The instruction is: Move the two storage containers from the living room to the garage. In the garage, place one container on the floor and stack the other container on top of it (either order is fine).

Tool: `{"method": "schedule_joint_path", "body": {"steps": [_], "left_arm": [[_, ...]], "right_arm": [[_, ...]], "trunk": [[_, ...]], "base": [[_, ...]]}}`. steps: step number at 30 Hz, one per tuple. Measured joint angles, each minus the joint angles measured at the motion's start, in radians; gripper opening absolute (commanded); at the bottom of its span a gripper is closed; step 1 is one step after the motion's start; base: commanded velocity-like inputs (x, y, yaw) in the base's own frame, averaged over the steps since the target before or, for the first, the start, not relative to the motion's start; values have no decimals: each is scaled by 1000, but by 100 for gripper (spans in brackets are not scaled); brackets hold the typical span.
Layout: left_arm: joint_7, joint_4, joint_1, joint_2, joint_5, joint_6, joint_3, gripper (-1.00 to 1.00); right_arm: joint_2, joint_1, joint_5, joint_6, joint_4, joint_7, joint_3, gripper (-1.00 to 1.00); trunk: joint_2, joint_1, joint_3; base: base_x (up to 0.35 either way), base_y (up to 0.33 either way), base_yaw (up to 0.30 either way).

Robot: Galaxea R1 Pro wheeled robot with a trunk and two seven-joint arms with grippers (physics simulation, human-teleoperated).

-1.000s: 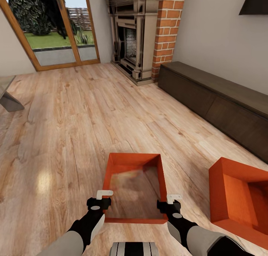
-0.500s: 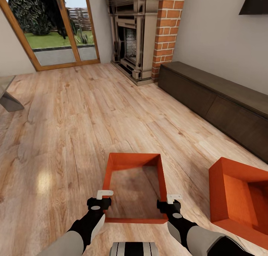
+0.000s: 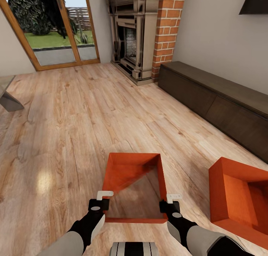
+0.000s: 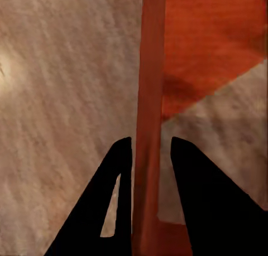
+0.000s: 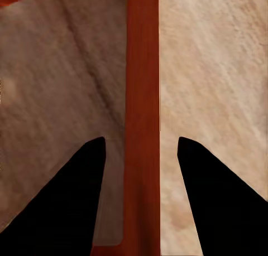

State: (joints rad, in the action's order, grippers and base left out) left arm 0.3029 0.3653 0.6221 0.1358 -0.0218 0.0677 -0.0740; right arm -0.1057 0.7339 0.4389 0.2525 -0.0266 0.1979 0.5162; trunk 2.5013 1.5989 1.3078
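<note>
Orange-red rectangular storage container [image 3: 134,187] sits between my grippers: left gripper [image 3: 99,204] open astride its left wall, right gripper [image 3: 168,204] straddling the right wall, jaws apart.

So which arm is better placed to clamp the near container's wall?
Left, probably: the left gripper has fingers close beside the near container wall, while the right gripper straddles its wall with clear gaps.

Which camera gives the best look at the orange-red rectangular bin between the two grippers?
The head view: the orange-red rectangular bin shows whole on the light wood plank floor, flanked by both grippers. The left wrist view shows one thin wall between the fingers plus some interior; the right wrist view shows its opposite wall between spread fingers.
</note>
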Motion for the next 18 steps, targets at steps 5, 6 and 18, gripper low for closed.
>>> {"method": "schedule_joint_path", "body": {"steps": [5,6,18], "left_arm": [[5,5,0,0,1,2,5,-100],[5,5,0,0,0,2,5,-100],[58,5,0,4,-1,1,1,-100]], "right_arm": [[0,3,3,3,8,-9,12,-100],[0,3,3,3,8,-9,12,-100],[0,-1,-12,-16,-3,-12,30,-100]], "trunk": [[0,0,0],[0,0,0],[-1,2,-7]], "base": [[0,0,0],[0,0,0],[0,0,0]]}}
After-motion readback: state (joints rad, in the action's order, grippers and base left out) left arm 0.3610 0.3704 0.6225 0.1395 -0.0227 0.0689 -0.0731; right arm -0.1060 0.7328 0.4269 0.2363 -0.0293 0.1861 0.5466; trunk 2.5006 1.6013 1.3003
